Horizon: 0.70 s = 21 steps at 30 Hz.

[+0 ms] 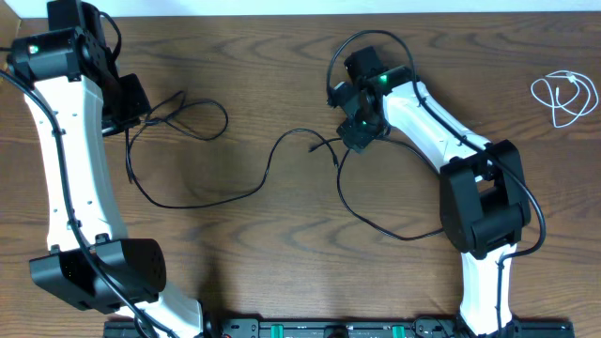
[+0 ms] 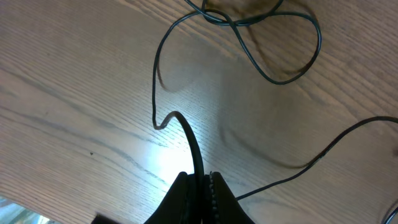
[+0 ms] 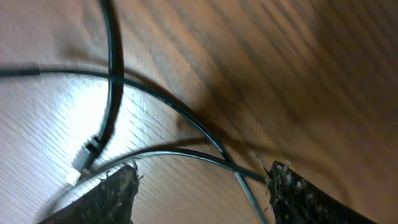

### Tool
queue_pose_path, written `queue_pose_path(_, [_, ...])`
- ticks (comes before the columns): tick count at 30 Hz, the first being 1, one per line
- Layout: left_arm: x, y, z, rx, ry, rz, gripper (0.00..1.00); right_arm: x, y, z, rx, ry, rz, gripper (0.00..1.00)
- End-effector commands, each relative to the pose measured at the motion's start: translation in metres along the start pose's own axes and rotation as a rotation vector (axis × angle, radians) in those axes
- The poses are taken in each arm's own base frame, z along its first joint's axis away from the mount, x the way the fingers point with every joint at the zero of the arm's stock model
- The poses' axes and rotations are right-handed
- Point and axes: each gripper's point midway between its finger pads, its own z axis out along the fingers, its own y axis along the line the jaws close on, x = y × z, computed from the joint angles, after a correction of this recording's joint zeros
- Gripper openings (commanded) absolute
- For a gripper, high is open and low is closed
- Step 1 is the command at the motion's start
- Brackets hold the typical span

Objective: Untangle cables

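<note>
**A:** Overhead view, L to R: what do we note first?

**B:** We note the left pincer at the far-left side of the tabletop. Its wrist view shows the fingers pressed together, clamped on a black cable. From that grip the cable kinks once and then runs away over the wood.

**A:** And its course?

**B:** We trace the black cable down from the left pincer, then along a wide arc toward the centre, where it rises near the right pincer. A loose loop lies just beside the left pincer. A second black strand curves from the centre toward the right arm's base.

**A:** Right pincer, state?

**B:** Its fingers stand apart and grip nothing. In the wrist view we see thin black strands crossing on the tabletop between them. A plug end with a pale tip lies near the left-hand finger. We cannot tell which strand belongs to which cable here.

**A:** Other cables?

**B:** We see a white cable, coiled by itself at the far-right edge, well apart from the black ones.
</note>
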Motion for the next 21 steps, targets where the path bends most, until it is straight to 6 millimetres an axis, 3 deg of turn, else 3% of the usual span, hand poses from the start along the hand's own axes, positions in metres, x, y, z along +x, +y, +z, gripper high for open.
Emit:
queue_pose_path(1, [0.000,0.000,-0.003,0.007,-0.009,-0.009,0.08,0.002,-0.011,0.001,0.025,0.005,-0.310,0.65])
queue_pose_path(8, [0.000,-0.003,-0.003,0.026,-0.007,-0.009,0.08,0.012,-0.022,0.004,-0.004,0.007,-0.419,0.70])
queue_pose_path(21, [0.001,-0.024,-0.005,0.136,-0.001,-0.004,0.08,0.039,-0.011,0.014,-0.214,-0.026,-0.443,0.70])
